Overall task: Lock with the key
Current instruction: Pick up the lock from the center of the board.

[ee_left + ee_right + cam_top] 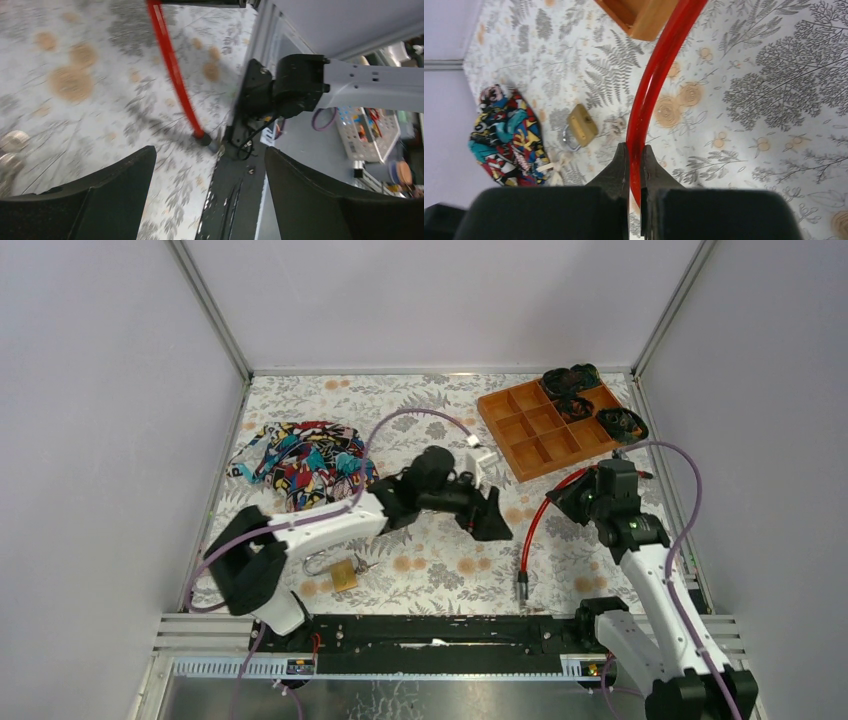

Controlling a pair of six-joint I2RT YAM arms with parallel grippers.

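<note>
A brass padlock [341, 574] with a silver shackle lies on the patterned table near the front left. It also shows in the right wrist view [582, 126]. A small pale thing lies beside it [363, 562]; I cannot tell whether it is the key. My left gripper [490, 512] is open and empty over the middle of the table, well to the right of the padlock; in its own view [210, 155] nothing lies between the fingers. My right gripper [563, 498] is shut on a red cable [530, 530], which runs up between its fingers [634, 150].
An orange compartment tray [520, 430] stands at the back right with black items [570, 380] in its far cells. A colourful cloth [305, 460] lies at the back left. The red cable's end [206, 140] rests near the front rail and the right arm's base [295, 85].
</note>
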